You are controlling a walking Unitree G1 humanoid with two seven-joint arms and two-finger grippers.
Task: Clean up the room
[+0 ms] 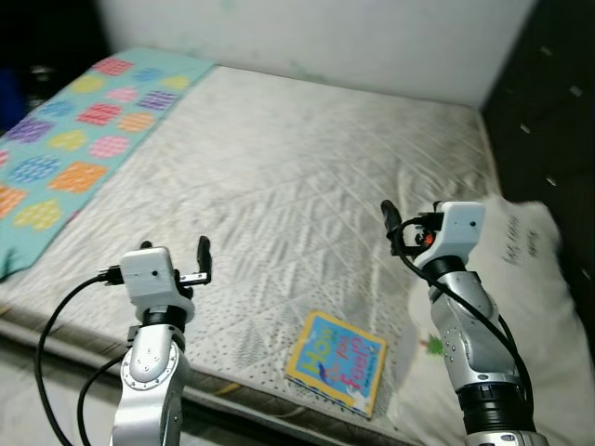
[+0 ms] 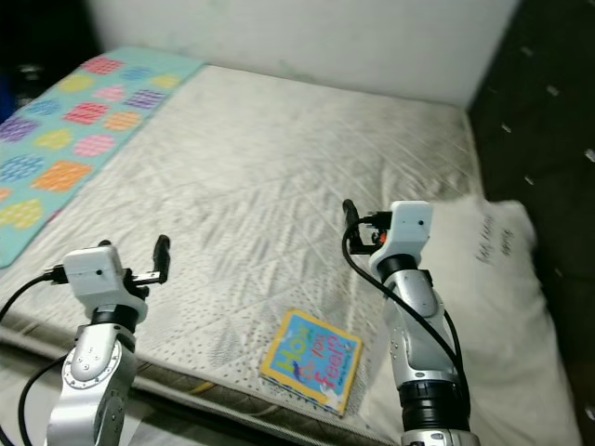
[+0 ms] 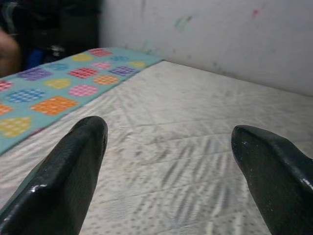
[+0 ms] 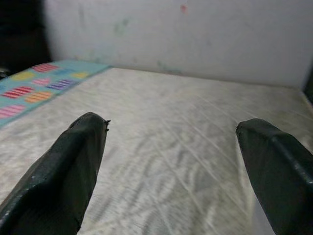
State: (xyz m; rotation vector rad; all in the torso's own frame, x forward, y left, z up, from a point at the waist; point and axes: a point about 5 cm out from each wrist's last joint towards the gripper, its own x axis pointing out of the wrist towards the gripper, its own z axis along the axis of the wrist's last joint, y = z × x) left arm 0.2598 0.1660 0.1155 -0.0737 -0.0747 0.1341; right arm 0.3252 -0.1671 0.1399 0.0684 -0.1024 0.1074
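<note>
Left eye view shows a bare mattress [image 1: 297, 177] with wide open room mid-frame. A picture book [image 1: 337, 361] lies at its near edge, lower centre, beside a white pillow [image 1: 530, 307] cut off at right. Left hand [image 1: 199, 263] and right hand [image 1: 392, 228] hover open, holding nothing. A patterned blanket [image 1: 84, 121] drapes the upper left; the corner behind is too dark to read.

mattress [image 1: 279, 177]: quilted matt cloth | blanket [image 1: 74, 139]: soft printed fabric | picture book [image 1: 337, 361]: glossy paper cover | left gripper fingers [image 3: 63, 181]: shiny black plastic
</note>
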